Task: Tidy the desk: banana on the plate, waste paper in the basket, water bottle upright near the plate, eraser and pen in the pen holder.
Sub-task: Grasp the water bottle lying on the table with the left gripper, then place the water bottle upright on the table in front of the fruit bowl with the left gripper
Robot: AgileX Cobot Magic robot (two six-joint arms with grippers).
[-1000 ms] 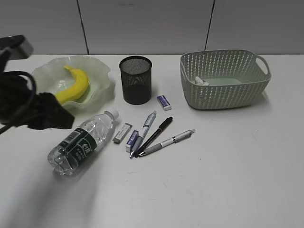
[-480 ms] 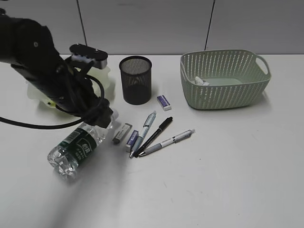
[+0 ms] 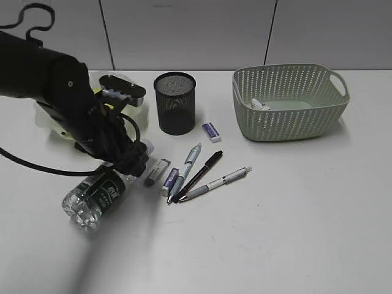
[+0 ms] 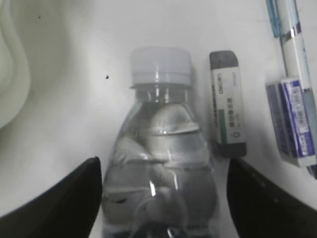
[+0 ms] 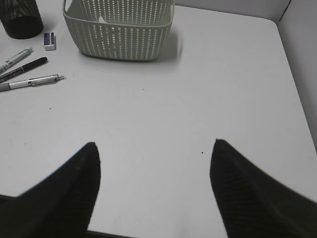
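Note:
The water bottle [image 3: 92,197] lies on its side on the desk [image 3: 275,233], its cap end hidden under my left arm. In the left wrist view the left gripper [image 4: 163,166] is open, one finger on each side of the bottle's shoulder [image 4: 161,163] below the white cap. The plate [image 3: 44,116] is mostly hidden behind the arm, and the banana is hidden. Waste paper [image 3: 260,105] lies in the basket [image 3: 288,119]. The pen holder [image 3: 175,103] stands at the back. Erasers [image 3: 211,131] [image 3: 171,181] and pens [image 3: 202,173] lie on the desk. My right gripper [image 5: 154,144] is open over bare desk.
A grey-ended eraser [image 4: 227,111] lies right beside the bottle's neck, with a blue-sleeved eraser [image 4: 292,121] and a pen [image 4: 290,29] farther right. The plate's rim [image 4: 10,74] is to the bottle's left. The basket [image 5: 119,29] is far ahead of the right gripper.
My left arm has swung in from the left, passed over the plate and come down over the bottle's neck. The bottle and the other things have not moved.

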